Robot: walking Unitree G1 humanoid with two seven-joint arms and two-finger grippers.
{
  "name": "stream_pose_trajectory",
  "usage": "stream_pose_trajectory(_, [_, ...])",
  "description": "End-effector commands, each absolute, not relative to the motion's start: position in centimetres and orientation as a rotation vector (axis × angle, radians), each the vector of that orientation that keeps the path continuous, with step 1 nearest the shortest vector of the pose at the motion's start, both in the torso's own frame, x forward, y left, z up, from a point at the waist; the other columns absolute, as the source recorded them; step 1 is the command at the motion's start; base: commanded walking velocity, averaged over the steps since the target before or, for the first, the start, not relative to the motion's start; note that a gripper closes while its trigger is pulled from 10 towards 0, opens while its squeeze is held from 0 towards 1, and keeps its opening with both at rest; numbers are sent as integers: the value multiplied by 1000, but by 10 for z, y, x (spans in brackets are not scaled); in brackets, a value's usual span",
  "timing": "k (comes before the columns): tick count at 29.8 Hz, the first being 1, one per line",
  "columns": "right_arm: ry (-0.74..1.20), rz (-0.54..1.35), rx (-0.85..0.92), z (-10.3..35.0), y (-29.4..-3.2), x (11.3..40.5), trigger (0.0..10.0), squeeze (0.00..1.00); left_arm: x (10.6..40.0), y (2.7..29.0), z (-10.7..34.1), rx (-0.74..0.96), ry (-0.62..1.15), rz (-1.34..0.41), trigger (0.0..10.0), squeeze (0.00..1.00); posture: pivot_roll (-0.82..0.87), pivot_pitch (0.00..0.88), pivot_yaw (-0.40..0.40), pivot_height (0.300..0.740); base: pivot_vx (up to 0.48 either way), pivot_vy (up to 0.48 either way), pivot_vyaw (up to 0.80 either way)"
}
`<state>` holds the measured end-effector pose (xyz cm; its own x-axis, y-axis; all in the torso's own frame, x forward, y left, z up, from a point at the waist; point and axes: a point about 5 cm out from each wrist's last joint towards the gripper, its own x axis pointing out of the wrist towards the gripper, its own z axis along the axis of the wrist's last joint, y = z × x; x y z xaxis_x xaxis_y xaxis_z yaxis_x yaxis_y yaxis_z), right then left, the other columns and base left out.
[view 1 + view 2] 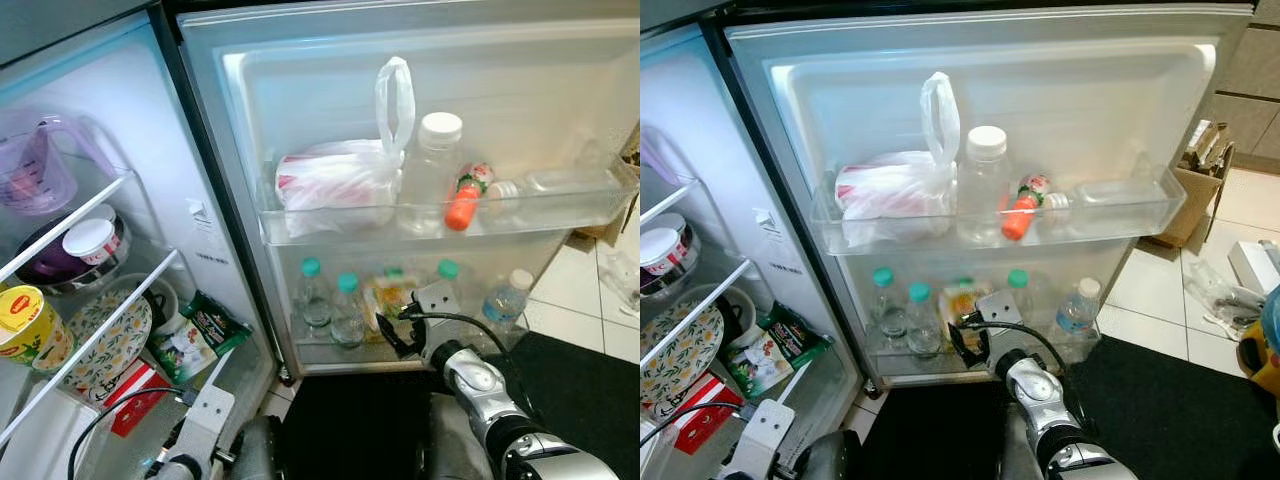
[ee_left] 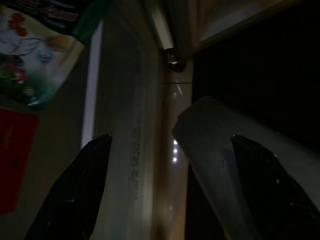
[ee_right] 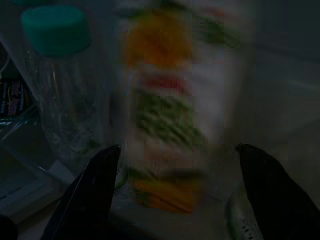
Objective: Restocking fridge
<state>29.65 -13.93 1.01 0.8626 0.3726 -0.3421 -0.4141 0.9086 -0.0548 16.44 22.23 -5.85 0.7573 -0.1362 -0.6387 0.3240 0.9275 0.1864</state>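
The right gripper [image 1: 970, 343] sits at the front of the lower door shelf [image 1: 940, 365] of the open fridge door, its two black fingers [image 3: 85, 195] spread wide with nothing pinched between them. Straight ahead of those fingers, inside that lower door shelf, stands a colourful printed carton with orange and green artwork [image 3: 162, 125], blurred in the right wrist view. Just beside the carton is a clear plastic bottle with a teal cap [image 3: 55, 75], and more teal-capped bottles [image 1: 346, 310] line the same shelf, with a white-capped, blue-labelled water bottle [image 1: 505, 297] at its far end from the fridge body.

Above the lower door shelf runs the clear upper door shelf [image 1: 560, 212]. It holds a white plastic bag with red contents [image 1: 335, 180], a tall clear jar with a white lid [image 1: 432, 165], a small orange-capped bottle lying tilted [image 1: 463, 200] and a clear bottle on its side [image 1: 560, 185].

The left gripper [image 2: 170, 190] hangs low by the fridge's bottom edge, fingers parted and holding nothing, a pale rounded robot part between them in the dark left wrist view. Inside the fridge body, a green snack packet [image 1: 195, 335] lies near a floral plate [image 1: 100, 340] and a yellow tub [image 1: 30, 325].
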Motion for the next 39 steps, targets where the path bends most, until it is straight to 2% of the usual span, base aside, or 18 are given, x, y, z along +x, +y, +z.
stream_pose_trajectory(1, [228,420,-134,25,-139,305,10000,1000,163,215,-62,278,678,-254,10000,0,53,52,-12,510,0,0,0])
stream_pose_trajectory(3, [148,418,-106,36,-139,310,10000,1000,162,212,-63,273,681,-258,10000,0,42,50,-18,510,0,0,0])
stream_pose_trajectory(4, [110,428,-95,42,-139,311,10000,0,162,211,-63,271,682,-259,10000,0,37,50,-19,510,0,0,0])
stream_pose_trajectory(9, [10,461,-79,57,-139,312,10000,0,163,207,-64,267,684,-263,10000,0,24,49,-24,510,0,0,0])
stream_pose_trajectory(12, [-59,525,-79,66,-137,300,10000,0,164,205,-65,265,687,-264,10000,0,6,43,-36,510,0,0,0])
stream_pose_trajectory(14, [-65,590,-78,66,-135,282,10000,0,164,204,-66,263,690,-263,10000,0,0,39,-45,510,0,0,0])
stream_pose_trajectory(15, [-65,590,-78,66,-135,282,10000,0,164,204,-66,263,690,-263,10000,0,0,39,-45,510,0,0,0])
stream_pose_trajectory(17, [-26,648,-49,61,-133,256,10000,0,163,204,-67,263,693,-259,10000,0,-5,41,-61,510,0,0,0])
stream_pose_trajectory(19, [-26,648,-49,61,-133,256,10000,0,163,204,-67,263,693,-259,10000,0,-5,41,-61,510,0,0,0])
stream_pose_trajectory(20, [5,658,-11,58,-133,244,10000,0,163,205,-67,264,696,-257,10000,0,-3,40,-67,510,0,0,0])
stream_pose_trajectory(23, [31,664,23,57,-133,233,10000,0,162,205,-68,265,698,-254,10000,0,-2,41,-81,510,0,0,0])
stream_pose_trajectory(24, [53,665,38,56,-134,216,10000,0,161,206,-69,265,705,-246,10000,0,-10,39,-92,510,0,0,0])
stream_pose_trajectory(25, [53,665,38,56,-134,216,10000,0,161,206,-69,265,705,-246,10000,0,-10,39,-92,510,0,0,0])
stream_pose_trajectory(26, [71,643,41,54,-138,203,10000,0,159,206,-70,265,710,-242,10000,0,-13,39,-97,510,0,0,0])
stream_pose_trajectory(31, [161,577,24,39,-150,179,10000,0,157,205,-71,260,717,-234,10000,0,-16,39,-103,510,0,0,0])
stream_pose_trajectory(34, [432,403,4,-14,-184,154,10000,0,155,205,-72,255,724,-223,10000,0,-10,38,-104,510,0,0,0])
stream_pose_trajectory(35, [432,403,4,-14,-184,154,10000,0,155,205,-72,255,724,-223,10000,0,-10,38,-104,510,0,0,0])
stream_pose_trajectory(39, [631,187,1,-51,-207,149,10000,0,152,207,-74,252,739,-210,10000,0,-9,36,-96,510,0,0,0])
